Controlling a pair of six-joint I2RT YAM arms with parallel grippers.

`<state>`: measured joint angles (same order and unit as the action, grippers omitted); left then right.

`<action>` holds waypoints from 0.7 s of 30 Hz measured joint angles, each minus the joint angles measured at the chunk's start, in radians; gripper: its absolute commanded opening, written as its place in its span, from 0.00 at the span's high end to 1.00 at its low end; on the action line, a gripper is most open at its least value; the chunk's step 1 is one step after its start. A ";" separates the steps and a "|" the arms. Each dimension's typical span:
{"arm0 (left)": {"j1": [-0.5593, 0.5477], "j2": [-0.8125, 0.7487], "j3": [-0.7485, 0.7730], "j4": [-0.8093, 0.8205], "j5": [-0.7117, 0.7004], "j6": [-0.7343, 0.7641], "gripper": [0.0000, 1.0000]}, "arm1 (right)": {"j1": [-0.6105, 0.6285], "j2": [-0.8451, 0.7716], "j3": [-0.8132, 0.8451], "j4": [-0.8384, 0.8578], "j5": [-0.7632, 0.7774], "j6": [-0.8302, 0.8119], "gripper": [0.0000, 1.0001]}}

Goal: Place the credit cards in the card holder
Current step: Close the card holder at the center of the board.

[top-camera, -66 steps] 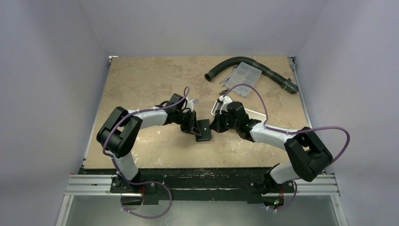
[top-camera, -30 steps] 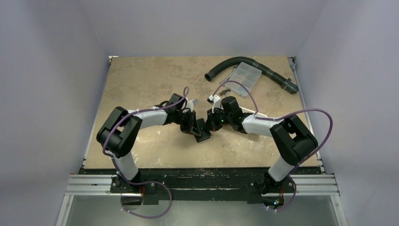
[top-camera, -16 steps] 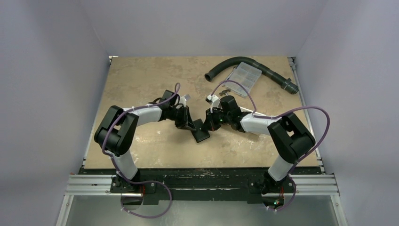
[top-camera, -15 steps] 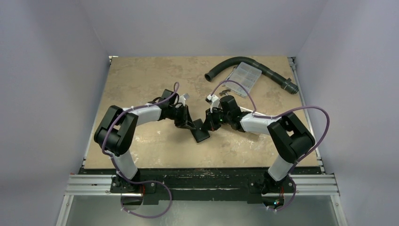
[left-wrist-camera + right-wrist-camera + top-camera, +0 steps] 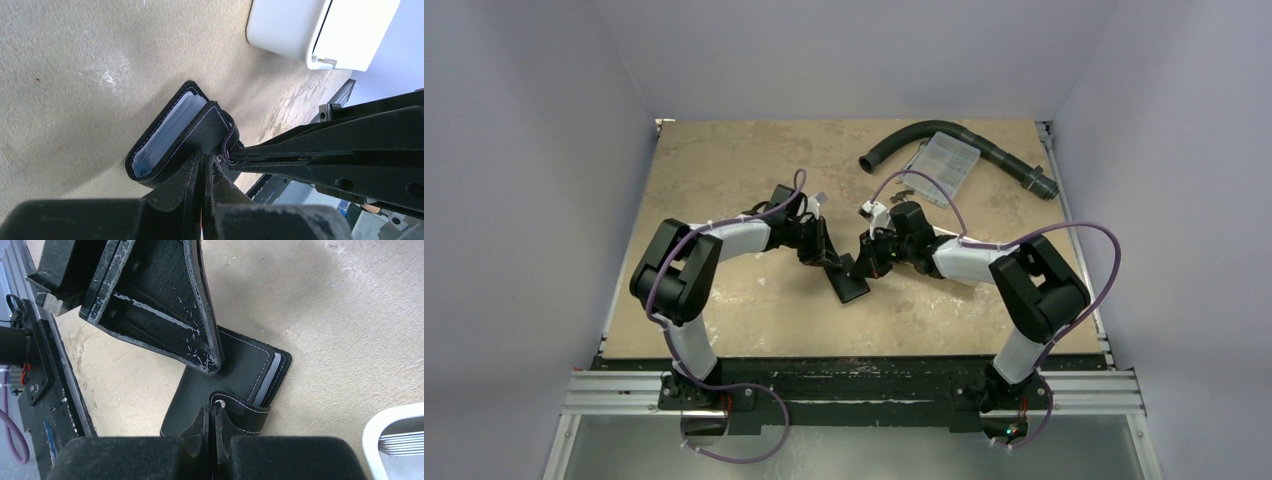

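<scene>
Top external view: one black card holder (image 5: 854, 286) lies at frame centre, long axis running upper left to lower right.
With fingers pressed together, the left gripper (image 5: 213, 365) bears on its cover; the right gripper (image 5: 212, 411) pinches its snap strap. Its pale inner edge faces one white tray (image 5: 381, 424), lower right in the right wrist view.

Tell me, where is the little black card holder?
In the top view, the card holder sits on the table near its middle, right between the left gripper and the right gripper.
</scene>
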<state>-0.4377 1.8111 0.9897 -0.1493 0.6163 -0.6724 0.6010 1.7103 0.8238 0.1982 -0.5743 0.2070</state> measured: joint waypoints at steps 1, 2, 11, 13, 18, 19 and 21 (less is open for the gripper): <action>0.000 0.001 0.000 0.002 0.000 0.000 1.00 | 0.000 0.000 0.002 -0.003 -0.002 -0.003 1.00; 0.000 0.003 0.000 0.003 0.003 -0.001 1.00 | 0.000 0.000 0.003 -0.005 -0.002 -0.007 1.00; 0.000 0.005 -0.002 0.010 0.005 -0.014 1.00 | -0.008 0.022 0.031 -0.032 -0.036 -0.031 1.00; 0.000 0.006 -0.004 0.013 0.005 -0.016 1.00 | -0.009 0.028 0.040 -0.043 -0.043 -0.037 1.00; 0.000 0.006 -0.005 0.014 0.005 -0.017 1.00 | -0.012 0.043 0.068 -0.080 -0.053 -0.049 1.00; 0.000 0.006 -0.005 0.014 0.005 -0.017 1.00 | -0.013 0.048 0.074 -0.083 -0.056 -0.051 1.00; 0.000 0.006 -0.005 0.014 0.005 -0.017 1.00 | -0.013 0.058 0.084 -0.088 -0.063 -0.053 1.00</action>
<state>-0.4377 1.8172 0.9852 -0.1352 0.6212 -0.6895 0.5877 1.7679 0.9081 0.1101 -0.6373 0.1535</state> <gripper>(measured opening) 0.033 0.024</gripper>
